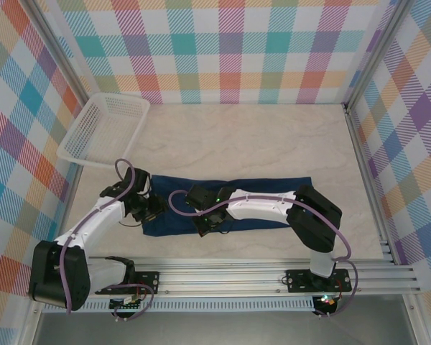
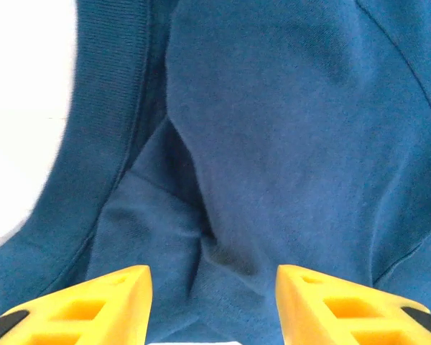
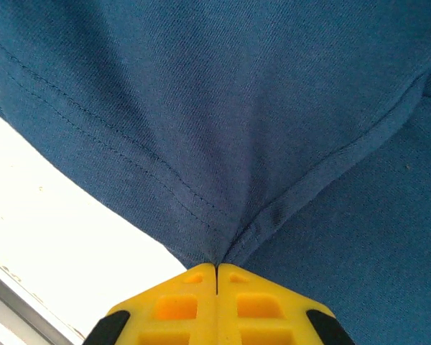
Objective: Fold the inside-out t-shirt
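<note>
The inside-out t-shirt (image 1: 273, 185) lies as a band on the tabletop (image 1: 237, 136), long axis left to right. The left pincer (image 2: 214, 280) stands half-open over its left end. The right pincer (image 3: 216, 269) pinches its near-edge seam.

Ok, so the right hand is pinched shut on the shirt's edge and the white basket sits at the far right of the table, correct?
Not quite. The white basket sits at the far left, not the far right; the top external view shows it. The right hand is pinched shut on the t-shirt edge, as you say.
</note>
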`<state>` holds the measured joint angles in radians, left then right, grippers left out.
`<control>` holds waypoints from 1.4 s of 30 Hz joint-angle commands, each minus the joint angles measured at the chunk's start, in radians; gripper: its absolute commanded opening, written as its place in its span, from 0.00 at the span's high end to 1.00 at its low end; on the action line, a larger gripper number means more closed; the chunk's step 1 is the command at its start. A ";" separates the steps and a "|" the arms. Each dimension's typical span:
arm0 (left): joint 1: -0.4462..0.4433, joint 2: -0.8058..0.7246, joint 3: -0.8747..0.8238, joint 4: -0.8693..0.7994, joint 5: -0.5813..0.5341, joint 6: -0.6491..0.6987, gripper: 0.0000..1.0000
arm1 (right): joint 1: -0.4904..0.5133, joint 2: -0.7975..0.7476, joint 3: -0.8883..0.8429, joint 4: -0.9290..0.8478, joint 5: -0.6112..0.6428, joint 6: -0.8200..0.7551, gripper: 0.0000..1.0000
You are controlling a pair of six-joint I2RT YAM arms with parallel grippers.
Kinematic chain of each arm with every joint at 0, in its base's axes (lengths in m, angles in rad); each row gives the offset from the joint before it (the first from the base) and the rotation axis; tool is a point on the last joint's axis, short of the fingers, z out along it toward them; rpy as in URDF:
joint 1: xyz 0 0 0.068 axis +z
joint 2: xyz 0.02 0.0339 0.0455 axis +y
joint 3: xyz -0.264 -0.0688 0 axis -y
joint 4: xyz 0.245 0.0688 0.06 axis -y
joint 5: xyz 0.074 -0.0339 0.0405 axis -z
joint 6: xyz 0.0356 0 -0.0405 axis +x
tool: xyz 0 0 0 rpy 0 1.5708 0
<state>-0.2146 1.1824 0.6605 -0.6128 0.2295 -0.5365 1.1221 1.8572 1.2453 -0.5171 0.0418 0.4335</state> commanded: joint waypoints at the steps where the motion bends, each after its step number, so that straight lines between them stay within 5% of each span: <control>1: -0.012 0.027 -0.029 0.109 0.056 -0.017 0.49 | -0.004 0.015 0.014 0.000 -0.010 0.010 0.98; 7: -0.017 0.058 -0.072 0.250 0.092 -0.020 0.28 | -0.004 0.014 0.017 0.004 -0.018 0.010 0.98; 13: -0.017 0.104 -0.098 0.384 0.198 -0.033 0.28 | -0.004 0.013 0.016 0.001 -0.015 0.013 0.99; 35: -0.017 -0.032 -0.103 0.098 0.242 -0.055 0.60 | -0.004 0.015 0.002 0.014 -0.015 0.021 0.99; 42: -0.017 0.006 -0.099 0.036 0.112 -0.066 0.84 | -0.004 0.005 0.000 0.023 -0.021 0.018 0.99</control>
<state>-0.2214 1.1759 0.5652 -0.5137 0.4099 -0.5922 1.1206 1.8580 1.2453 -0.5087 0.0406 0.4377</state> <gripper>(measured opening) 0.175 0.048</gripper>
